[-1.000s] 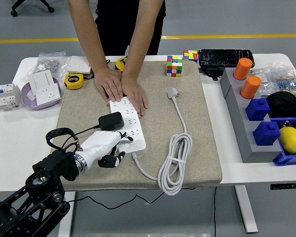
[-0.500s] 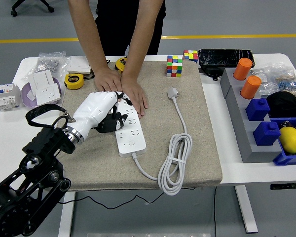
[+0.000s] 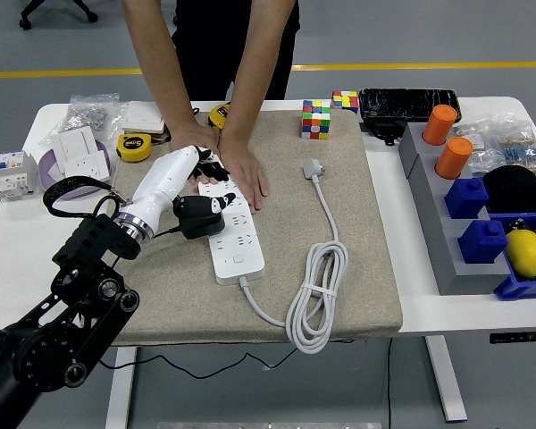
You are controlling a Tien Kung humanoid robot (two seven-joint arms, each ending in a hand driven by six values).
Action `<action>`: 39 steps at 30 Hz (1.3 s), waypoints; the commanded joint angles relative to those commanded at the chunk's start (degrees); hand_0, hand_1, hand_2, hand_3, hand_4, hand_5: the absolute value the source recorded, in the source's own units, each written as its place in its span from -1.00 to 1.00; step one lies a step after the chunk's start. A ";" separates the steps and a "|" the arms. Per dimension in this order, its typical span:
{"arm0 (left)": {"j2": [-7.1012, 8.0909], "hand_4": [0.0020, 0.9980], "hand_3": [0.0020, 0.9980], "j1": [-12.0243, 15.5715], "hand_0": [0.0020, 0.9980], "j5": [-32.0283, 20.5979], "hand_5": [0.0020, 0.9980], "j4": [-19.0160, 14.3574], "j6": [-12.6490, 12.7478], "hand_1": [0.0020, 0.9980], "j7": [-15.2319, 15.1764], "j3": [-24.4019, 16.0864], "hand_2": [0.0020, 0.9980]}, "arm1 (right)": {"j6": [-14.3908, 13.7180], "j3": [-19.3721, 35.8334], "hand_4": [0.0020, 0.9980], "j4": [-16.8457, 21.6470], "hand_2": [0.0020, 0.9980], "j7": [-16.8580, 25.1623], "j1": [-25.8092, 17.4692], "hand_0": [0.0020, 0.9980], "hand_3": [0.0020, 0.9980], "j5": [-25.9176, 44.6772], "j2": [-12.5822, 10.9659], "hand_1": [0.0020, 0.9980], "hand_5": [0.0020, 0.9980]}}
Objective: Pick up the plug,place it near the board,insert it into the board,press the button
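The black plug (image 3: 199, 217) sits on the left side of the white power strip (image 3: 235, 243), which lies on the beige mat (image 3: 357, 250). My left hand (image 3: 207, 167) is white with black fingers. It hovers over the strip's far part, just beyond the plug and right next to the person's hands; its fingers are relaxed and hold nothing. The person's two hands (image 3: 246, 174) press flat on the strip's far end. A small round button (image 3: 238, 259) shows near the strip's near end.
The strip's white cable lies coiled (image 3: 317, 295) to the right, ending in a white plug (image 3: 314, 167). Rubik's cubes (image 3: 315, 118) and yellow tape measures (image 3: 134, 147) stand at the mat's far edge. Grey bins with orange cylinders (image 3: 452, 156), blue blocks and a lemon (image 3: 526, 252) stand at the right.
My left hand opened and moved farther toward the person's hands. The plug now sits on the strip, partly covered by my thumb.
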 joint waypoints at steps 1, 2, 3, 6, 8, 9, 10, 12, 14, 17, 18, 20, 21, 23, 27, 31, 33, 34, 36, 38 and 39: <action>-0.13 0.77 0.35 -0.02 0.58 0.02 -0.53 0.48 0.00 0.64 -0.02 -0.02 0.51 | 0.00 -0.02 1.00 0.00 0.52 -0.01 -0.02 0.74 0.59 0.00 -0.01 0.55 0.74; -0.29 0.77 0.35 -0.05 0.58 0.08 -0.53 1.17 -0.04 0.64 -0.08 0.00 0.51 | 0.00 -0.05 1.00 0.00 0.52 -0.01 -0.05 0.74 0.59 0.02 -0.02 0.55 0.74; -0.35 0.77 0.35 -0.10 0.58 0.09 -0.53 1.65 -0.08 0.64 -0.12 0.06 0.51 | 0.01 -0.02 1.00 0.00 0.52 -0.02 -0.07 0.74 0.59 -0.03 -0.04 0.55 0.74; -0.47 0.78 0.37 -0.28 0.61 0.36 -0.55 3.09 -0.49 0.64 -0.21 0.15 0.51 | 0.02 -0.12 1.00 0.00 0.52 -0.03 -0.02 0.74 0.59 -0.02 -0.09 0.55 0.74; -0.54 0.78 0.37 -0.33 0.61 0.53 -0.55 3.82 -0.73 0.64 -0.20 0.19 0.51 | 0.02 -0.22 1.00 0.00 0.52 0.00 0.00 0.74 0.59 0.06 -0.09 0.55 0.74; -0.56 0.78 0.37 -0.35 0.61 0.59 -0.55 4.05 -0.81 0.64 -0.18 0.22 0.51 | 0.02 -0.23 1.00 0.00 0.52 0.01 0.00 0.74 0.59 0.07 -0.10 0.55 0.74; -0.61 0.78 0.37 -0.41 0.61 0.73 -0.55 4.60 -0.95 0.64 -0.08 0.29 0.51 | 0.03 -0.16 1.00 0.00 0.52 -0.01 0.01 0.74 0.59 -0.01 -0.11 0.55 0.74; -0.67 0.77 0.37 -0.52 0.59 0.91 -0.57 5.20 -1.23 0.63 0.02 0.32 0.50 | 0.03 -0.22 1.00 0.00 0.53 0.00 0.01 0.74 0.59 0.01 -0.12 0.55 0.74; -0.76 0.77 0.37 -0.63 0.59 1.59 -0.57 6.01 -1.40 0.63 0.13 0.31 0.50 | 0.03 -0.30 1.00 0.00 0.53 0.04 0.02 0.74 0.59 0.11 -0.13 0.55 0.74; -0.96 0.77 0.37 -0.90 0.59 2.55 -0.57 7.81 -1.29 0.63 0.15 0.32 0.50 | 0.04 -0.19 1.00 0.00 0.53 0.03 0.04 0.74 0.59 0.06 -0.14 0.55 0.74; -1.01 0.77 0.34 -0.95 0.57 2.77 -0.58 8.15 -1.30 0.60 0.15 0.30 0.46 | 0.04 -0.18 1.00 0.00 0.53 0.04 0.04 0.74 0.59 0.07 -0.14 0.55 0.74; -1.08 0.77 0.34 -1.05 0.57 3.21 -0.58 8.77 -1.20 0.60 0.13 0.28 0.46 | 0.05 -0.12 1.00 0.00 0.53 0.04 0.05 0.74 0.59 0.05 -0.13 0.55 0.74; -1.11 0.77 0.34 -1.11 0.57 3.39 -0.58 9.03 -1.17 0.60 0.17 0.29 0.46 | 0.05 -0.05 1.00 0.00 0.53 0.03 0.05 0.74 0.59 0.00 -0.13 0.55 0.74; -1.15 0.77 0.34 -1.22 0.57 3.74 -0.58 9.35 -1.19 0.60 0.30 0.26 0.46 | 0.05 0.04 1.00 0.00 0.53 0.01 0.06 0.74 0.59 -0.05 -0.13 0.55 0.74; -1.10 0.77 0.27 -1.40 0.53 4.77 -0.59 9.89 -1.43 0.54 0.57 0.15 0.32 | 0.04 0.09 1.00 0.00 0.53 0.04 0.18 0.74 0.59 -0.03 -0.18 0.55 0.73; -1.10 0.75 0.17 -1.39 0.46 6.04 -0.58 9.96 -1.24 0.46 0.70 0.06 0.20 | 0.03 0.17 1.00 0.00 0.53 0.05 0.21 0.74 0.59 -0.02 -0.18 0.55 0.73; -1.09 0.75 0.17 -1.42 0.46 6.39 -0.58 9.95 -1.28 0.46 0.76 0.00 0.20 | 0.04 0.15 1.00 0.00 0.53 0.06 0.23 0.74 0.59 0.02 -0.17 0.55 0.73; -1.05 0.75 0.17 -1.40 0.46 6.58 -0.58 9.94 -1.27 0.46 0.78 -0.01 0.20 | 0.03 0.18 1.00 0.00 0.53 0.07 0.24 0.74 0.59 0.02 -0.15 0.55 0.73; -1.00 0.69 0.09 -1.36 0.36 6.78 -0.58 9.94 -1.30 0.32 0.81 -0.05 0.08 | 0.02 0.10 1.00 0.00 0.52 0.11 0.24 0.74 0.59 0.12 -0.13 0.55 0.74; -0.97 0.69 0.09 -1.29 0.36 6.92 -0.58 9.92 -1.22 0.32 0.82 -0.13 0.08 | 0.01 0.08 1.00 0.00 0.52 0.13 0.24 0.74 0.59 0.17 -0.11 0.55 0.74; -0.95 0.69 0.09 -1.28 0.36 6.98 -0.58 9.87 -1.17 0.32 0.83 -0.15 0.08 | 0.01 0.13 1.00 0.00 0.52 0.12 0.22 0.74 0.59 0.13 -0.10 0.55 0.74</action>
